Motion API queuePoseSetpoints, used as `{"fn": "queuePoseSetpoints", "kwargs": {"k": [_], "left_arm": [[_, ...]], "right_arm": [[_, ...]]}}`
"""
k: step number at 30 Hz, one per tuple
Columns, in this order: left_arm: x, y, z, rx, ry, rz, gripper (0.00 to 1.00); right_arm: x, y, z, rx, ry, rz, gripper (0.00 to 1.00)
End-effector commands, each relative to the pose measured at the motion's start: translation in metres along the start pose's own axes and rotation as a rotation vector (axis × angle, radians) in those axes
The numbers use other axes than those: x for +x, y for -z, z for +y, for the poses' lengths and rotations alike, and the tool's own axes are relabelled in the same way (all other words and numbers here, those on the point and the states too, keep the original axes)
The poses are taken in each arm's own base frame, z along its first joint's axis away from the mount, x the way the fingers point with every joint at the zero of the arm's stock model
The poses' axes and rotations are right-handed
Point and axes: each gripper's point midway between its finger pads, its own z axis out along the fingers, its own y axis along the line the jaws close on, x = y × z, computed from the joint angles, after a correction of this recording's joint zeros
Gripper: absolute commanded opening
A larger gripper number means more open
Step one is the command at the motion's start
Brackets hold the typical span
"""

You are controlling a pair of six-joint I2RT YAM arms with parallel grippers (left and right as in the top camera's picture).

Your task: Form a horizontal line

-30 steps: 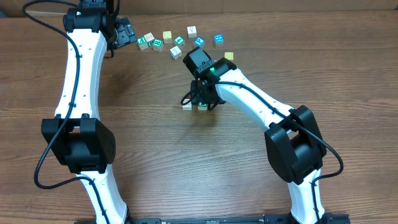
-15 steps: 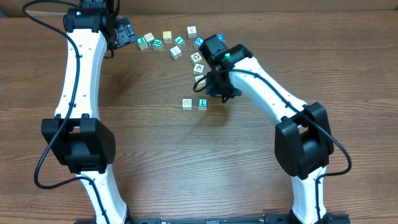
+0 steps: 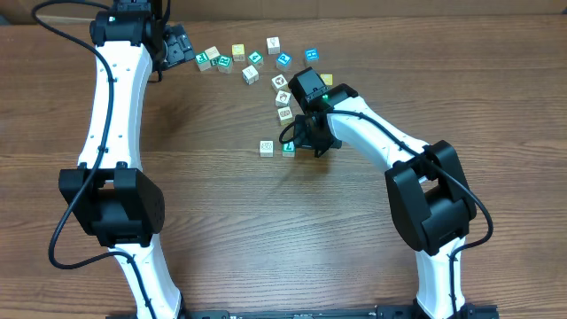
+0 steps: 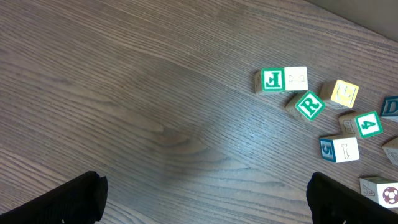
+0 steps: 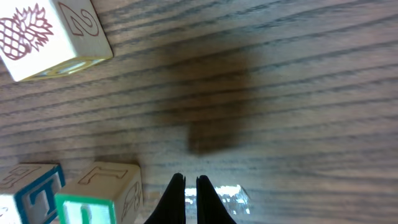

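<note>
Two letter blocks lie side by side mid-table: a white one [image 3: 267, 147] and a green-marked one [image 3: 288, 147]. My right gripper [image 3: 307, 138] is low over the wood just right of the green-marked block [image 5: 99, 193], shut with nothing between its fingers [image 5: 191, 200]. A blue-lettered block [image 5: 28, 186] sits further left in the right wrist view, and a pineapple block [image 5: 50, 34] lies apart at the upper left. Three more blocks [image 3: 283, 97] run in a short column above the pair. My left gripper [image 3: 177, 44] stands open over bare wood [image 4: 205, 205] at the far left.
Several loose blocks [image 3: 251, 60] are scattered along the back of the table. In the left wrist view they include a green J block [image 4: 272, 79], an R block [image 4: 309, 105] and a yellow block [image 4: 344, 93]. The table's far edge runs just behind them.
The right gripper lifted off the two-block pair, swung toward the back cluster, then came down just right of the green-marked block while its jaws closed. The left arm has not moved.
</note>
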Motion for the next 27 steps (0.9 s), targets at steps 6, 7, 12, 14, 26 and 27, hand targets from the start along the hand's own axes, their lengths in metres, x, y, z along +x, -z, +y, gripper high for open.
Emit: {"fn": "queuePoseSetpoints", "kwargs": {"k": [6, 7, 12, 14, 26, 27], "left_arm": [[-0.005, 0.005, 0.000, 0.005, -0.008, -0.017, 1.00], [-0.005, 0.005, 0.000, 0.005, -0.008, -0.017, 1.00], [-0.005, 0.005, 0.000, 0.005, -0.008, -0.017, 1.00], [-0.005, 0.005, 0.000, 0.005, -0.008, -0.017, 1.00], [-0.005, 0.005, 0.000, 0.005, -0.007, -0.018, 1.00], [-0.005, 0.005, 0.000, 0.005, -0.008, -0.017, 1.00]], "right_arm": [[0.010, -0.006, 0.015, -0.094, 0.009, 0.025, 0.04], [0.010, -0.006, 0.017, -0.105, 0.010, 0.027, 0.04], [0.012, -0.005, 0.024, -0.141, 0.008, 0.045, 0.04], [0.013, -0.005, 0.023, -0.140, 0.002, 0.047, 0.04], [0.015, -0.004, 0.030, -0.178, 0.000, 0.063, 0.04], [0.015, -0.004, 0.030, -0.178, 0.000, 0.063, 0.04]]}}
